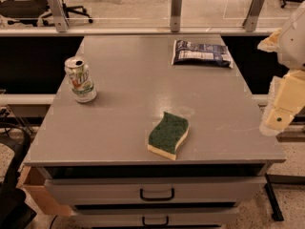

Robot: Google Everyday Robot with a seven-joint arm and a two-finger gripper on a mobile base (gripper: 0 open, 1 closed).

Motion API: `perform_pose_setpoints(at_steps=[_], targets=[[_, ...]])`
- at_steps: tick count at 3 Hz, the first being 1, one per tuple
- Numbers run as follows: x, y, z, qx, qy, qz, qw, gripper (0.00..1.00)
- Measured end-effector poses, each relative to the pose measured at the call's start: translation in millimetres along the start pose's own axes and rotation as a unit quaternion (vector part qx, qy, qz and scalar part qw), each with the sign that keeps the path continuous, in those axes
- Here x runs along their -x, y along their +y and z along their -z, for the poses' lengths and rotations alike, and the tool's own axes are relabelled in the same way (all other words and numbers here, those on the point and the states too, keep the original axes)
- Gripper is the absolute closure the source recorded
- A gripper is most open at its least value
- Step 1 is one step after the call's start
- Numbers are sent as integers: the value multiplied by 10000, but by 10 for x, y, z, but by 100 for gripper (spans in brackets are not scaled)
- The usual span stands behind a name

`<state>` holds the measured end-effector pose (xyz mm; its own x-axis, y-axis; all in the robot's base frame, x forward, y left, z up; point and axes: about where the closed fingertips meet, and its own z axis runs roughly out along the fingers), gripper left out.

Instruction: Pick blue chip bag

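The blue chip bag (201, 53) lies flat at the far right of the grey tabletop (143, 99); it is dark navy foil with white and light-blue printing. My gripper (279, 116) hangs at the right edge of the view, beside the table's right side, nearer to me than the bag and well apart from it. It holds nothing that shows.
A green-and-yellow sponge (168, 135) lies near the table's front edge. A green and white soda can (81, 80) stands at the left. Drawers with black handles (156, 194) sit under the tabletop. A glass railing with metal posts (176, 11) runs behind the table.
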<state>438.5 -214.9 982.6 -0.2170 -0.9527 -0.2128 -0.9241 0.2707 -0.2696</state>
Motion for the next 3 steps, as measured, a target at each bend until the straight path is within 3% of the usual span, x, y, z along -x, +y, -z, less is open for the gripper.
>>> perform_pose_setpoints(at_steps=[1,2,3], targets=[[0,0,0,0,0,0,10000,0],[12,-63,-9,-155,-94,-53,9998,0],[-36,-215,-175,-388,-502,-323,9975,0]])
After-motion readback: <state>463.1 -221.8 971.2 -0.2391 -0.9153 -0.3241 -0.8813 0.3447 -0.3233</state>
